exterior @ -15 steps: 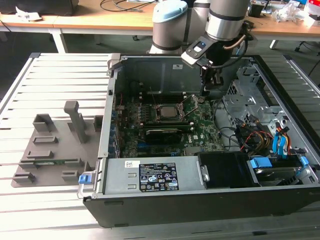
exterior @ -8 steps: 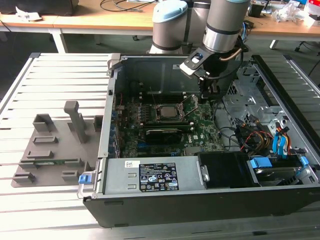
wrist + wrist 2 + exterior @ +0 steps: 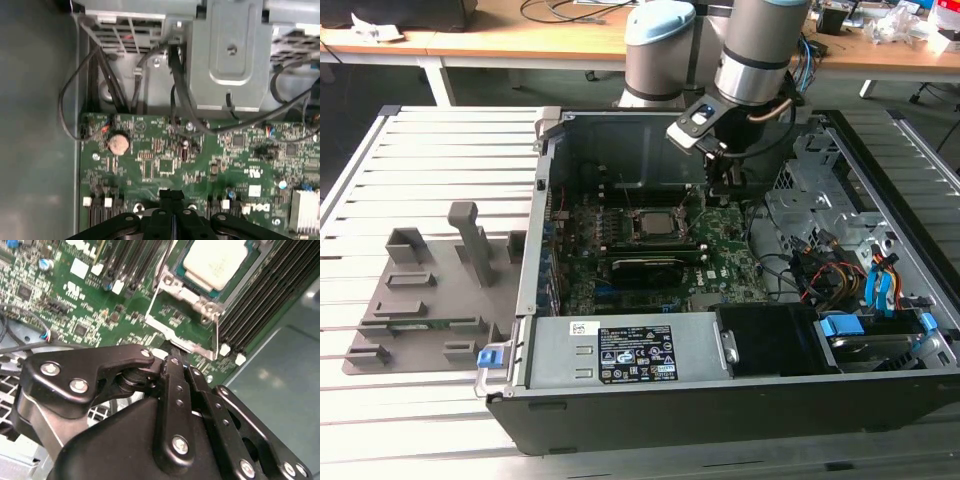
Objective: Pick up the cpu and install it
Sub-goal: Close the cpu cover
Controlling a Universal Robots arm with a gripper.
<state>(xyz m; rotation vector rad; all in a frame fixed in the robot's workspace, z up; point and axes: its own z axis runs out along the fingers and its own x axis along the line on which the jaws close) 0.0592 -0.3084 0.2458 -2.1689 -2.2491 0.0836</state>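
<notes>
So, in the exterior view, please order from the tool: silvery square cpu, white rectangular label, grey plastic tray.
1. Silvery square cpu: inside the case, near the tool.
2. White rectangular label: at the case's camera-side edge.
3. Grey plastic tray: outside, exterior view's left.

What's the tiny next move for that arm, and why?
Probably lift the gripper straight up a little: the cpu already lies in its socket, the fingers look shut on nothing, and the gripper hangs low over the motherboard.

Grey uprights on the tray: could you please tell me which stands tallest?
The narrow middle post; the wide block and the small block are lower.
</notes>
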